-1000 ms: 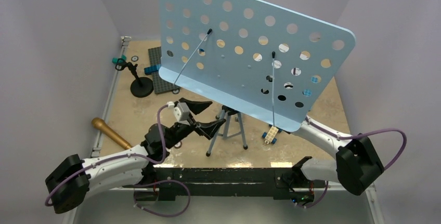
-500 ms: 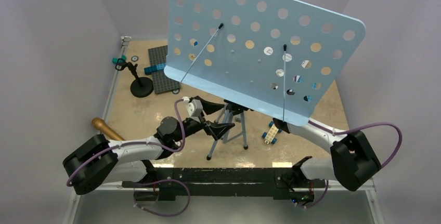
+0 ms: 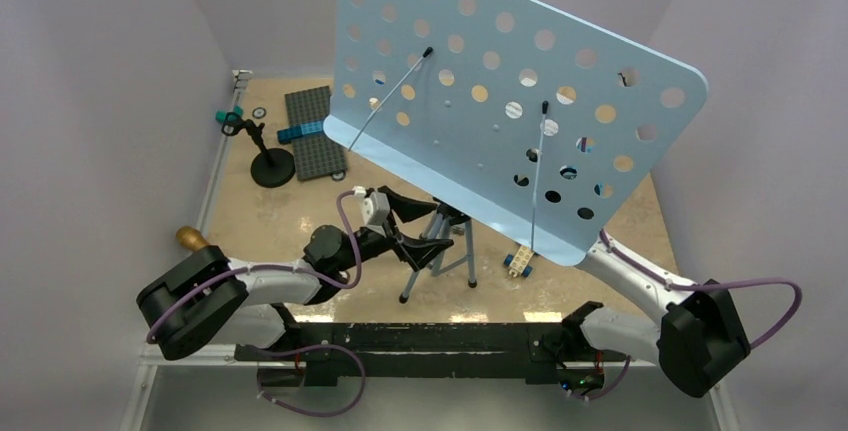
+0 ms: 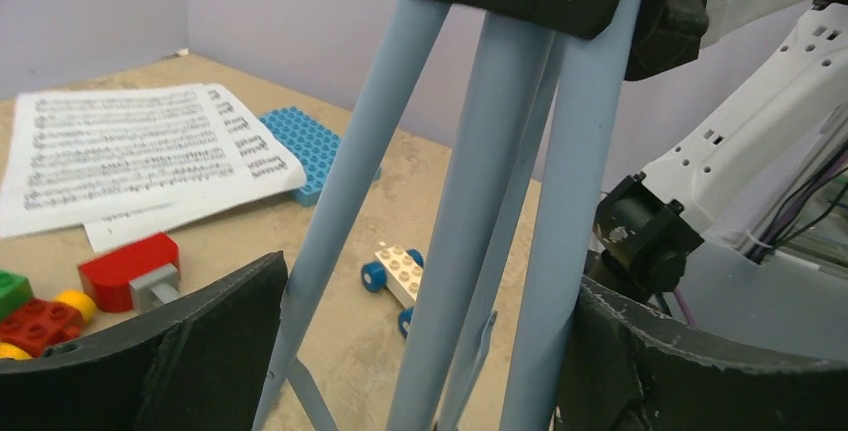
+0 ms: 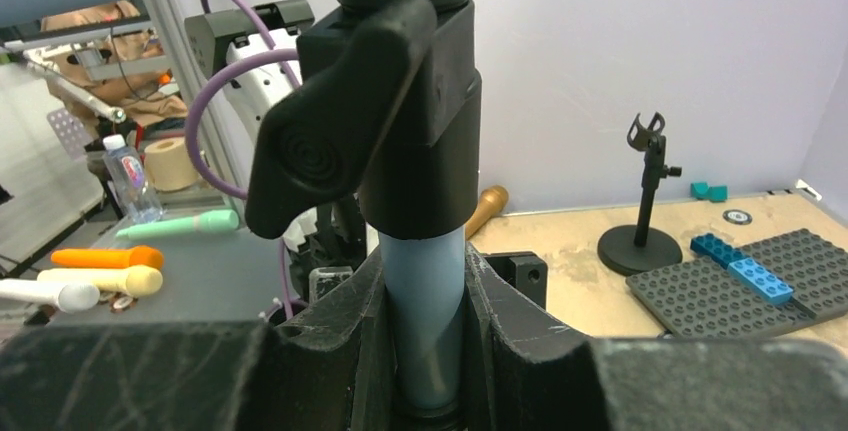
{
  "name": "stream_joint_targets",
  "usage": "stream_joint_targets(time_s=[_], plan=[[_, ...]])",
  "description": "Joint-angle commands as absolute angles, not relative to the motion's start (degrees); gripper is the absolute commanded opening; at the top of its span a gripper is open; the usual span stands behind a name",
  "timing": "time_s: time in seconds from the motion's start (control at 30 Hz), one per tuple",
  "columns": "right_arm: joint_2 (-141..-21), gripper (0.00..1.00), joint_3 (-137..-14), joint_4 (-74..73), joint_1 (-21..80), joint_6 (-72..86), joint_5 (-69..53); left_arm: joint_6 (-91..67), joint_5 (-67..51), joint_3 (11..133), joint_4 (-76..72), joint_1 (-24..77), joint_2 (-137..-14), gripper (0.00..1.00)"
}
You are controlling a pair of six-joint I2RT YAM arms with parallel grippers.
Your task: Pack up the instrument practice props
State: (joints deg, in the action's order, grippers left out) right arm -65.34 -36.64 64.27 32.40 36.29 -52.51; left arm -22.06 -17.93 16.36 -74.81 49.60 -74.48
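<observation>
The light-blue music stand's perforated desk (image 3: 500, 101) fills the upper top view, tilted, above its tripod legs (image 3: 440, 251). My left gripper (image 3: 415, 226) is open, and its jaws stand on either side of the legs (image 4: 450, 201). My right gripper (image 5: 425, 351) is shut on the stand's blue pole (image 5: 425, 291), just under the black clamp knob; the desk hides it in the top view. The white sheet-music pages (image 4: 130, 151) lie flat beyond the legs. The gold-brown microphone (image 3: 190, 238) lies at the left, partly behind my left arm. The black mic stand (image 3: 268, 161) stands at the far left.
A grey baseplate (image 3: 315, 131) with a blue brick (image 3: 300, 132) lies beside the mic stand. A white wheeled brick (image 3: 520, 261) sits by the tripod. A blue baseplate (image 4: 305, 146) and a red brick (image 4: 130, 271) lie near the pages. Walls close in on three sides.
My left gripper has moved right and now has the tripod legs between its jaws. The stand's desk has shifted slightly right with my right arm.
</observation>
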Motion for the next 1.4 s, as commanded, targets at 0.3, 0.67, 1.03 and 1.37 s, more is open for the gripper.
stream_joint_targets(time_s=[0.3,0.67,1.03,1.37], plan=[[-66.8,0.00,-34.7,55.8,33.9,45.6,-64.1,-24.0,-11.7,10.6,-74.0,51.9,-73.4,1.00],[-69.9,0.00,-34.0,66.7,34.2,53.7,-66.5,-18.5,-6.5,16.4,-75.9,51.9,-77.8,1.00],[-68.6,0.00,-34.5,64.3,34.2,53.0,-68.8,-9.3,-5.2,13.9,-63.0,51.9,-61.0,1.00],[-71.9,0.00,-36.7,71.6,35.9,59.5,-73.1,-8.0,-14.6,21.6,-63.3,51.2,-71.1,1.00]])
